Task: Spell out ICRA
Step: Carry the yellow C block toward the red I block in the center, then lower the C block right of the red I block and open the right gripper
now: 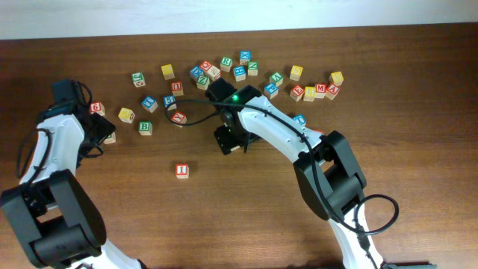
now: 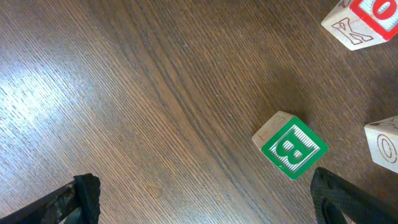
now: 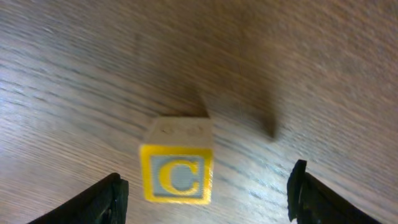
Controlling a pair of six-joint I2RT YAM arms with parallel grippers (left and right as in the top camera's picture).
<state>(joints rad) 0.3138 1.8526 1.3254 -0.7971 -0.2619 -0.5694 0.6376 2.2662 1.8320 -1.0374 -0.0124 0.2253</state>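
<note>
The yellow-faced C cube [image 3: 177, 168] rests on the table between the fingers of my right gripper [image 3: 208, 193]. The jaws stand open and clear of it on both sides, the cube nearer the left finger [image 3: 102, 199]. In the overhead view the right gripper [image 1: 231, 142] covers most of that cube. The red-lettered I cube [image 1: 181, 170] sits alone to the gripper's front left. A green R cube [image 1: 226, 63] lies in the scatter at the back. I cannot make out the A cube for certain. My left gripper [image 1: 103, 133] is open at the table's left, holding nothing.
A green B cube [image 2: 290, 144] lies just inside the left gripper's right finger [image 2: 333, 190], with two more cubes [image 2: 357, 22] beyond it. Several lettered cubes [image 1: 246, 71] are strewn across the back of the table, and more [image 1: 317, 91] at the back right.
</note>
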